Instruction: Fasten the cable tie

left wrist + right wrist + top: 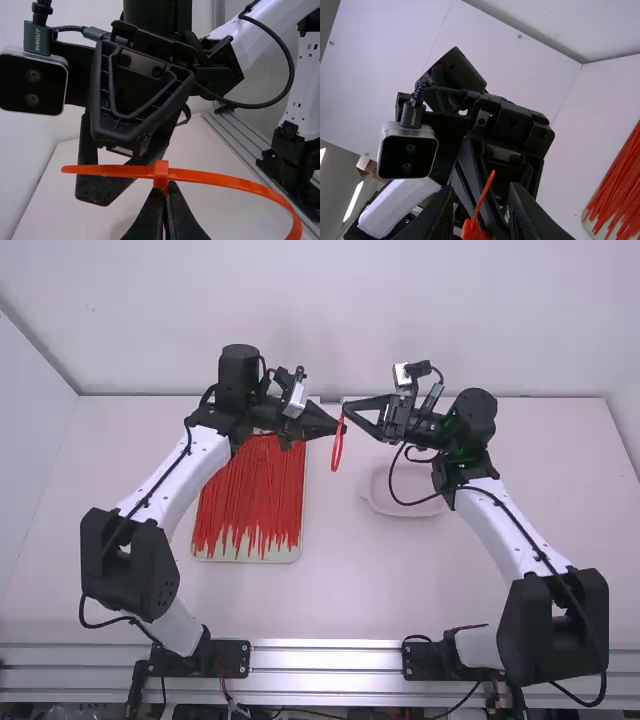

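The red cable tie (339,445) hangs in the air just past the far right corner of the tray of spare ties (297,558). It is looped, with its tail through the head. The left gripper (163,212) is clamped on it just below the head, and the strap runs crosswise to its fingers. The right gripper (350,421) faces it with fingers apart on either side of the short tail, which points toward it. Pulling the tie tight likely falls to that arm.

White lettering runs along the grey cable plug (38,34) above the wrist camera (32,82). A second plug (413,116) carries similar lettering. No numbers or signs legible.
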Available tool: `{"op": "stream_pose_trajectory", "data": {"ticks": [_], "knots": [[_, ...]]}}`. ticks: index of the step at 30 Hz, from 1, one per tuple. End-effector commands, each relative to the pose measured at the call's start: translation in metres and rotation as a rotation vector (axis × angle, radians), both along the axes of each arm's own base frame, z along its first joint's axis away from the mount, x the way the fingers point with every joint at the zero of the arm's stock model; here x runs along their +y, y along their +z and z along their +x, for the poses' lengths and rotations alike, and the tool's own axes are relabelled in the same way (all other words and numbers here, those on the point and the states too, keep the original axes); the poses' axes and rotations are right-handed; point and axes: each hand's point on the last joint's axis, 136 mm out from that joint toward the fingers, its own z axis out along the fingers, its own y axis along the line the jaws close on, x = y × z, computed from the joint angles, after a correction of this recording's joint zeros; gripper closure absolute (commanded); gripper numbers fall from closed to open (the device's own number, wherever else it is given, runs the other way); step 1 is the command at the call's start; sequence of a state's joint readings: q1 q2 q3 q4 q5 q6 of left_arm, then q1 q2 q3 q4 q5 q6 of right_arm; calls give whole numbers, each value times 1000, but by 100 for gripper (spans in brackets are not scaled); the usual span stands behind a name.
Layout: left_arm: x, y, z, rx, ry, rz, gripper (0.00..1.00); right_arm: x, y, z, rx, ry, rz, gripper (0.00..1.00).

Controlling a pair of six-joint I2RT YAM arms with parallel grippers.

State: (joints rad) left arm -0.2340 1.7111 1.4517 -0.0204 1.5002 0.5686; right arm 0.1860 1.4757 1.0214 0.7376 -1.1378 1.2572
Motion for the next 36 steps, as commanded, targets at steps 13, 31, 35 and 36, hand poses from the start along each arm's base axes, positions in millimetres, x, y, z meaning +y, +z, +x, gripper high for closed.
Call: {"op": "stream_pose_trajectory", "data": {"ticks": [13, 31, 35, 36], "knots": [[-8, -2, -14, 17, -55, -7, 98, 1, 5, -3, -13, 1, 5, 100], [-8, -47, -6, 144, 41, 72, 98, 1, 7, -7, -8, 20, 10, 100], [-7, -63, -10, 191, 44, 88, 98, 1, 7, -7, 0, 21, 12, 100], [-6, -69, -10, 207, 49, 95, 98, 1, 7, -7, 9, 21, 15, 100]]}}
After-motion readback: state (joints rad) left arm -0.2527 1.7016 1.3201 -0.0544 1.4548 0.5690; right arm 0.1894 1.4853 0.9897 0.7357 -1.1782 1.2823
